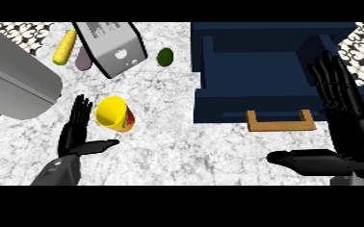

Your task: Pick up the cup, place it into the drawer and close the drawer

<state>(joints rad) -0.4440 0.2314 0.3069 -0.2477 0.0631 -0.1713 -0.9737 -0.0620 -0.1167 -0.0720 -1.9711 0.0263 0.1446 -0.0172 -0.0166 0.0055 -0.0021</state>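
- Head view shows the left hand (77, 131) with fingers straight and released, pointing to twelve o'clock, thumb out toward three o'clock; it holds nothing.
- Just beside those fingers, at about two o'clock from the palm, the cup (115, 114) stands upright on the counter (177, 139), its yellow mouth facing up.
- Right hand (334, 125) is also released, fingers straight toward twelve o'clock, thumb toward nine o'clock, grasping nothing; it sits at the right edge, beside the open drawer (263, 77).
- Drawer's wooden handle (280, 121) faces six o'clock, well apart from the cup.
- Risk, as I judge it: the cup stands upright, so a sideways brush from the fingers could knock it over toward the toaster (112, 48) or the green lime (165, 56) rather than seat it in the hand.
- A second risk: the cup could clip the drawer's near wall on the way in.
- Both forearms enter from six o'clock.
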